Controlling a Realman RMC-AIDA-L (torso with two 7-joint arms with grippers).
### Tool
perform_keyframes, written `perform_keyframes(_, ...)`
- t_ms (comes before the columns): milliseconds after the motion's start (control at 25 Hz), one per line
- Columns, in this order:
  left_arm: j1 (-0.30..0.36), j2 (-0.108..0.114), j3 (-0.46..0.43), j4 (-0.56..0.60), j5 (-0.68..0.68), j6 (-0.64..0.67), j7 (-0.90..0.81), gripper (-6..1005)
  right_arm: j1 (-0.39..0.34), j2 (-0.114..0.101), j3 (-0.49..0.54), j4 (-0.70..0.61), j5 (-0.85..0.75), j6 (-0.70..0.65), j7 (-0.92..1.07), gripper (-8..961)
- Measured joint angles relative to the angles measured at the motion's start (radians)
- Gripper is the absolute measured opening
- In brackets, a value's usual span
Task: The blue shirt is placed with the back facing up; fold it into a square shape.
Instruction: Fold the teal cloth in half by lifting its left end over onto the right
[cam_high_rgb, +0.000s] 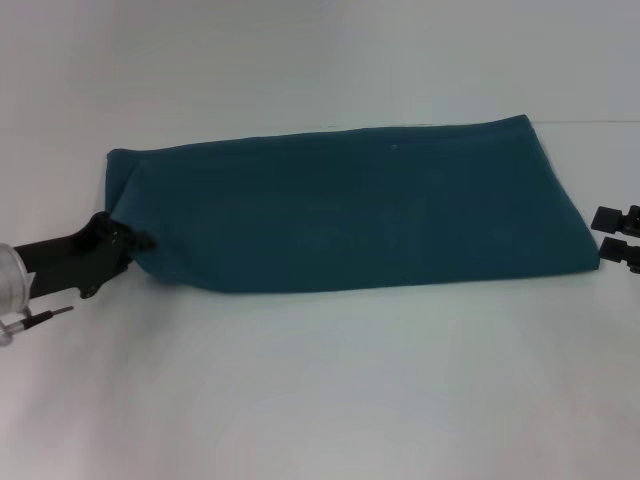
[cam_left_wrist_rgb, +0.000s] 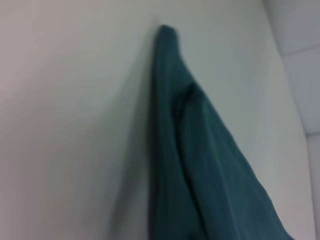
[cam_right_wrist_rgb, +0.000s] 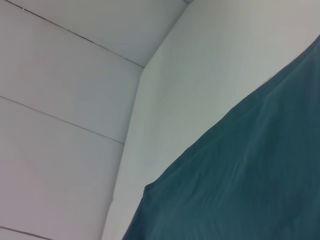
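Jaws first: the left gripper (cam_high_rgb: 135, 243) has its jaws closed on the near-left corner of the blue shirt (cam_high_rgb: 360, 210), pinching a little bunch of cloth right at the edge, while the right gripper (cam_high_rgb: 612, 235) sits at the shirt's near-right corner with two dark jaw tips showing apart, just beside the hem and not clearly gripping anything yet. The shirt runs between the two sets of jaws as a long folded band, lying flat on the white bench (cam_high_rgb: 320, 390), plain side up, no lettering visible. It looks like ordinary soft cotton, light and totally floppy, so it should drape and sag from wherever it's held rather than keep any shape. The left wrist view shows that: the cloth (cam_left_wrist_rgb: 200, 165) rises to a peak and falls away in loose folds. Best bet for holding is probably the corners and the doubled edges, where a pinch catches all layers; grabbing only the top layer could peel the fold open. The fabric seems grippy enough not to slip out, but it may drag across the bench and wrinkle. The bench itself is smooth, matte and white. The right wrist view shows pale wall panels (cam_right_wrist_rgb: 65, 100) with thin seams behind the shirt's edge (cam_right_wrist_rgb: 240, 170).
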Motion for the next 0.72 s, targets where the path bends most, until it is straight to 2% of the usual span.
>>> perform_keyframes(160,0.015,0.009,0.001,0.053,0.005,0.039,0.091,47,-0.004,-0.002,0.000,-0.006,-0.001,0.014,-0.001,734)
perform_keyframes(240,0.037,0.007,0.002,0.099,0.005,0.041,0.124,36,-0.007,-0.003,0.000,-0.009,-0.004,0.032,-0.002,734)
perform_keyframes(400,0.074,0.002,0.001,0.156,0.007,0.027,0.138,36,-0.011,-0.004,0.001,-0.006,-0.004,0.048,-0.002,735)
perform_keyframes(560,0.109,0.008,-0.011,0.185,0.027,0.015,0.133,36,-0.011,-0.004,0.002,-0.003,-0.004,0.048,-0.001,735)
perform_keyframes(720,0.122,0.012,-0.068,0.194,0.090,0.004,0.130,36,-0.009,-0.004,0.002,-0.002,-0.003,0.052,-0.001,735)
